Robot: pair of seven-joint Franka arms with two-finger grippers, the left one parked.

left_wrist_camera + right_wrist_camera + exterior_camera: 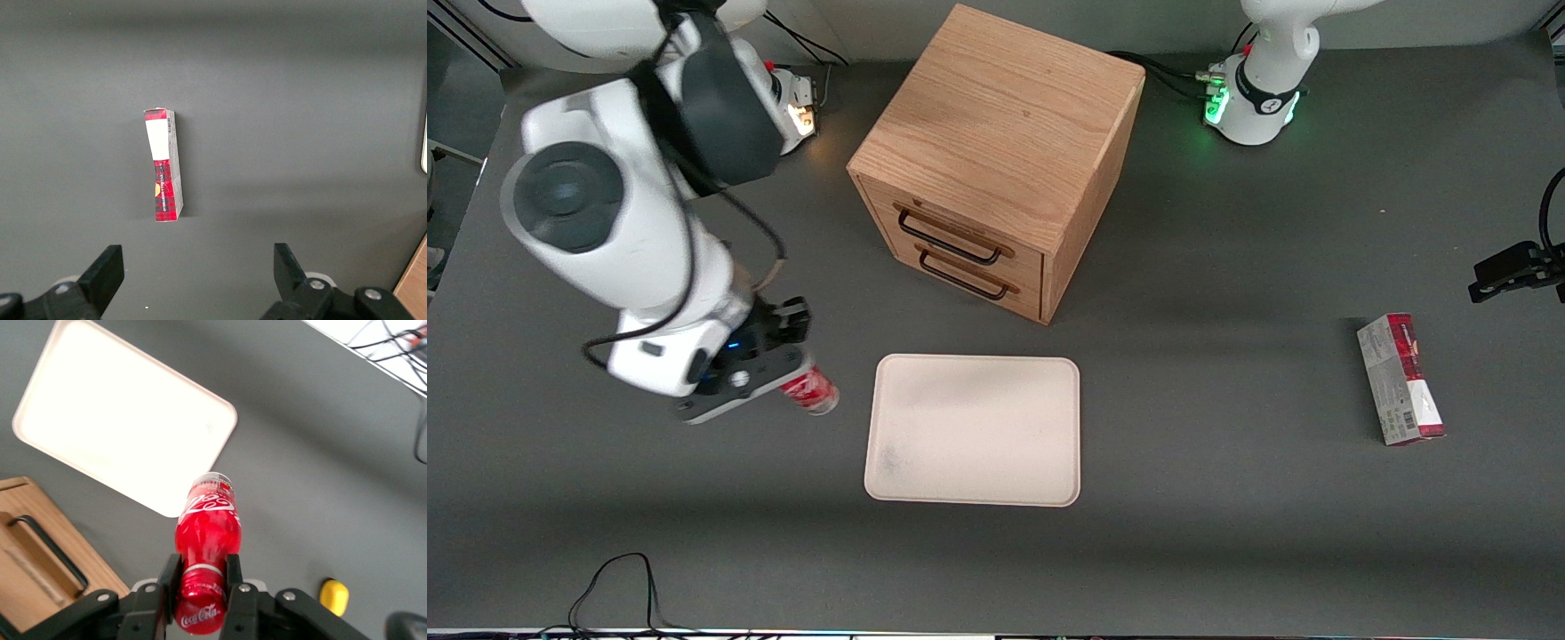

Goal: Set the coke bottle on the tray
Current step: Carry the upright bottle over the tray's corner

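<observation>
One gripper (201, 587) is doing the work, and its two fingers (167, 577) are pinched on the red cap of the coke bottle (208, 523). The bottle hangs from that grip with its base pointing down toward the table, clear of the surface as far as I can tell from the wrist view.

From the front, the gripper (783, 378) sits just beside the tray's (974, 431) edge on the working arm's end of the table, and the bottle (811, 392) pokes out from under the black hardware, close to the tray rim but not over it. The tray itself is bare, lying flat in front of the wooden drawer cabinet (996, 160), with a gap between them.

Small yellow lump (333, 596) shows on the table near the gripper in the wrist view. Over toward the parked arm's end, well apart from everything else, a red-and-grey carton (1400, 380) lies flat on the grey table (1227, 533).
</observation>
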